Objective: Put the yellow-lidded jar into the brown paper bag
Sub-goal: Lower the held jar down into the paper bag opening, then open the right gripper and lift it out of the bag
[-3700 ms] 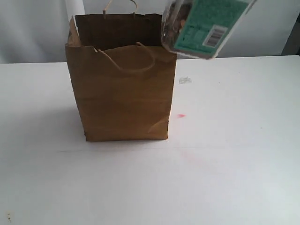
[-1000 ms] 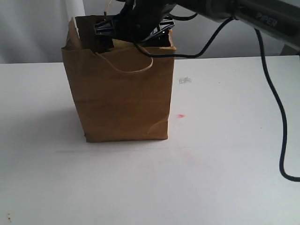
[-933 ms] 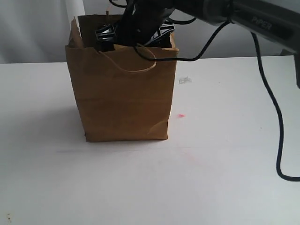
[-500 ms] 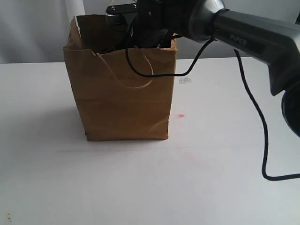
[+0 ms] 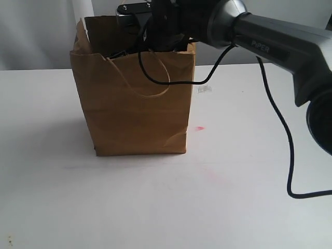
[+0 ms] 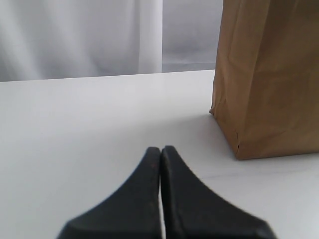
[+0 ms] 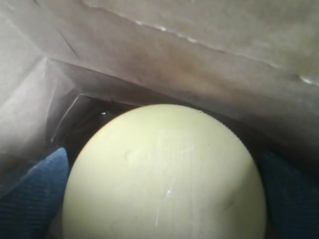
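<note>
right gripper [image 7: 163, 209] in bag [image 5: 137, 109], pads [image 7: 30, 204] clamping jar [image 7: 164, 154] by lid | left gripper [image 6: 160, 164] closed, idle | risk: early release topples jar; arm [image 5: 270, 44] snags rim on exit, tips bag

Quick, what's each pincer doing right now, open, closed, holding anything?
Left pincer: closed, empty.
Right pincer: inside the brown paper bag, closed on the yellow-lidded jar, it seems.
</note>
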You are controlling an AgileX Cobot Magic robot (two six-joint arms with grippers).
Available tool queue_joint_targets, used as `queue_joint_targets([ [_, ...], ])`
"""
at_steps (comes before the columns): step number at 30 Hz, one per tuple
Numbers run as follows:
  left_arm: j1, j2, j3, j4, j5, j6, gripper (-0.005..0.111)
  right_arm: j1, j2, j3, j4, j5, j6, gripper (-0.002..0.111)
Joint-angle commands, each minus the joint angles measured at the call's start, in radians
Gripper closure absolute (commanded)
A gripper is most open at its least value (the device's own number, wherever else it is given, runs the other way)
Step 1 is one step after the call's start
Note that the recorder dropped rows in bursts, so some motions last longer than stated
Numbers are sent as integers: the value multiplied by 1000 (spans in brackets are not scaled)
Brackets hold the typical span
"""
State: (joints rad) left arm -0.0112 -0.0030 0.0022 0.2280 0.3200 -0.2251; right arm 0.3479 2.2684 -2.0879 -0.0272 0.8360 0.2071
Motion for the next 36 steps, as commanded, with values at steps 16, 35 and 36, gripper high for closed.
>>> queue_joint_targets([
  [16, -5, 3, -2, -4, -9, -4, 106, 1, 25, 9, 89, 38, 2, 3],
  [35, -5, 3, -2, -4, -9, -4, 106, 1, -112, 4, 152, 29, 2, 3],
  [36, -5, 3, -2, -4, -9, -4, 106, 1, -127, 4, 152, 27, 2, 3],
])
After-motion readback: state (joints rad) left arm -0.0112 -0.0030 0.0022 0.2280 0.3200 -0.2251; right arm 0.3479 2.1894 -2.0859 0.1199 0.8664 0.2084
